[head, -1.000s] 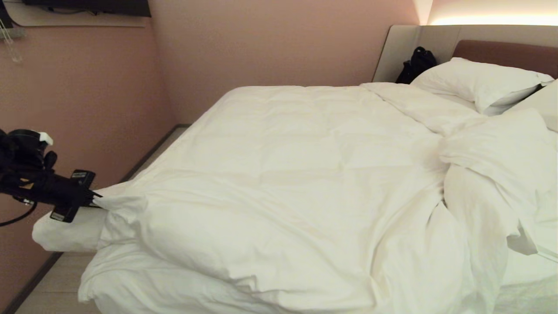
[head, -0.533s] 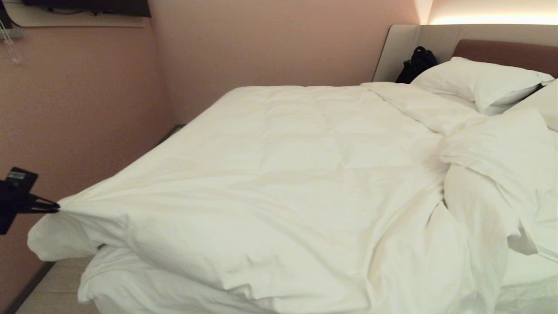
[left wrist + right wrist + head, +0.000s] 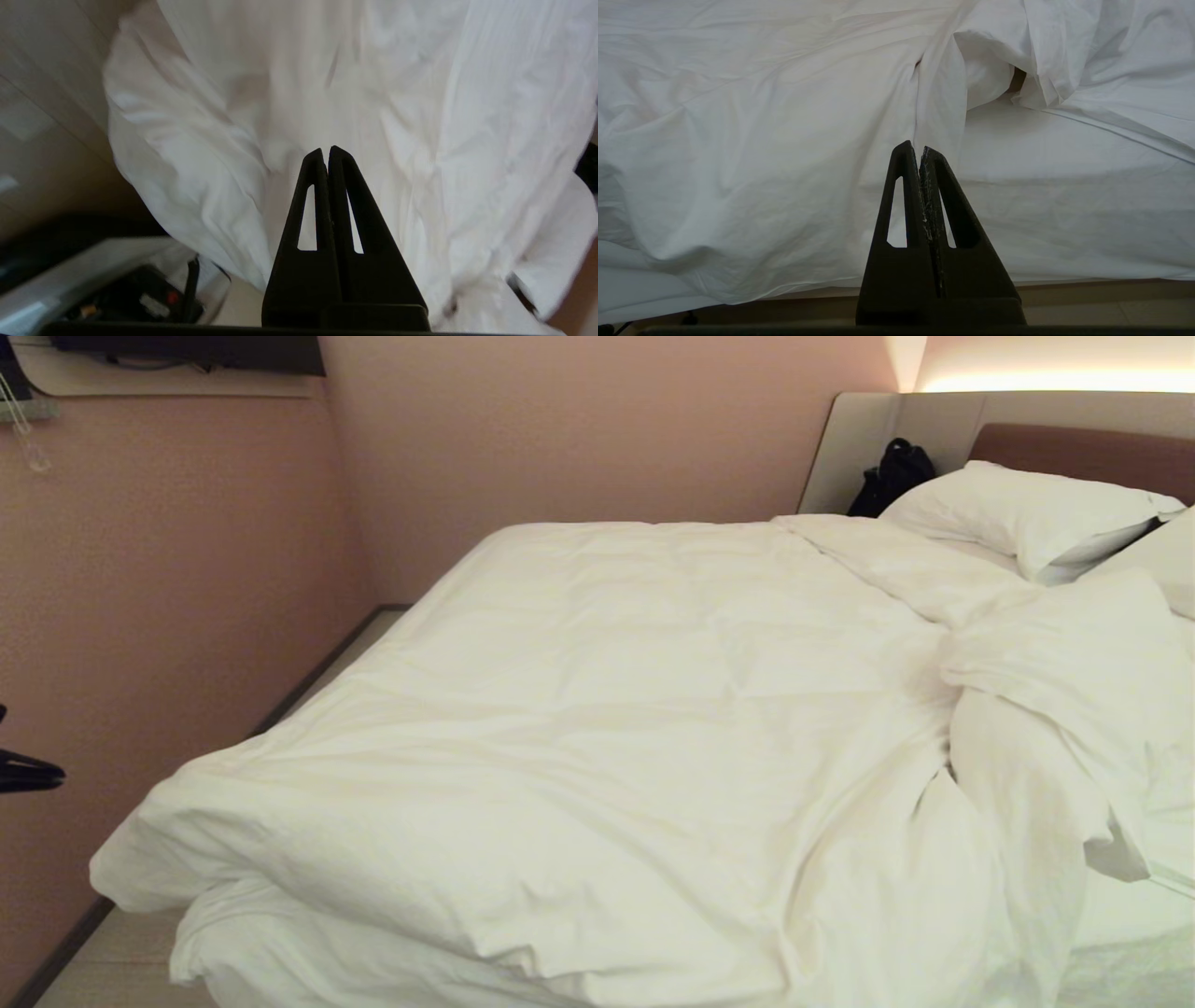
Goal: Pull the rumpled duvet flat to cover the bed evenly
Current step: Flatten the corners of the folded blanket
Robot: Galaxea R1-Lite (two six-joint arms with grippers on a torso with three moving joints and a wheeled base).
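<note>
Duvet (image 3: 560,728) corner has dropped free onto bed (image 3: 1120,896); left gripper (image 3: 327,150) fingers pinched together, empty, pulled away. Rt side still rumpled.

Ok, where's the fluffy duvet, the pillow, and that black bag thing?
duvet (image 3: 597,709), head view, its smooth middle.
pillow (image 3: 1018,509), head view, its top face.
black bag (image 3: 892,474), head view, its middle, by the headboard.

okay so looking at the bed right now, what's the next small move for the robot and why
Probably reach the right gripper, shut and empty in front of the bed's near edge, toward the bunched fold of the duvet by the pillows. That end is heaped with bare sheet showing below it, while the foot-end corner looks spread; the left gripper is shut, holding nothing.
</note>
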